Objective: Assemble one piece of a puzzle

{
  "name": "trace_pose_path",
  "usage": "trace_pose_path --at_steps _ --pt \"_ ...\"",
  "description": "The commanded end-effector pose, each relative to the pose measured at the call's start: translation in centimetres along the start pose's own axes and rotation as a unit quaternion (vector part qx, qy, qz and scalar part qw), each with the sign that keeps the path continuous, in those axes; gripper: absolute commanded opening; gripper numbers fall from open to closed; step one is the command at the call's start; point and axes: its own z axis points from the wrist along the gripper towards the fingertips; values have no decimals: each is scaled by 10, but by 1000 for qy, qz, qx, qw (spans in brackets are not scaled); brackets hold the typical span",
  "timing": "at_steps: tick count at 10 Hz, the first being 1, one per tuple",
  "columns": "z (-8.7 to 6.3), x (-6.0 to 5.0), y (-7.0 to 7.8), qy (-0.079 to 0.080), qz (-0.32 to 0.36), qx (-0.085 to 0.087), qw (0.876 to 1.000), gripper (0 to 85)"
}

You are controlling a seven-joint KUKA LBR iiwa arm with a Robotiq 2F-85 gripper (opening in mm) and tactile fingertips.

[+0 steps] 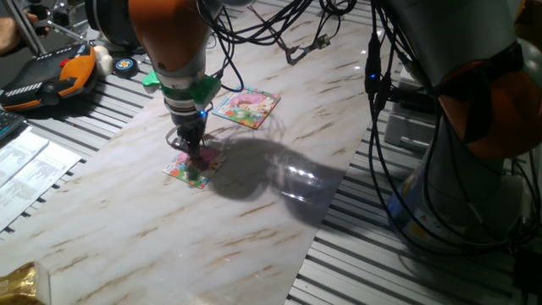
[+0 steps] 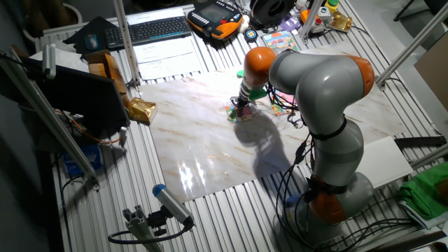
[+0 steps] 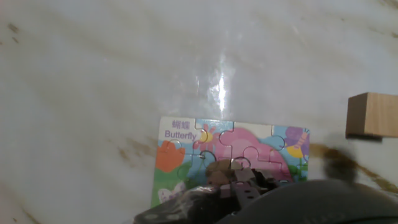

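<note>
Hand (image 1: 196, 158) down over puzzle (image 1: 193, 167) on bench (image 1: 254, 212); gripper shut, whether empty cannot tell, fingertips blurred. Piece (image 3: 219, 169) seemingly directly beneath fingertips, at pink centre. Best pressed straight down, no twisting; lift slowly afterwards.

marble-look tabletop (image 2: 210, 150) — glossy, glare patches | slatted metal bench (image 2: 231, 210) beneath | keyboard (image 2: 157, 29) at back

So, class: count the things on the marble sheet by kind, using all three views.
Puzzle boards: 2 (puzzle, larger board)
Wooden blocks: 1 (block)
Total: 3
</note>
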Motion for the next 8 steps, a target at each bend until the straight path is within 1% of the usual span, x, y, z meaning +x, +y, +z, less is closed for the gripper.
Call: trace_pose_path --at_steps 1,8 --pt "1 2 1 0 0 0 1000 7" --pt "6 1 3 -6 0 3 1000 7"
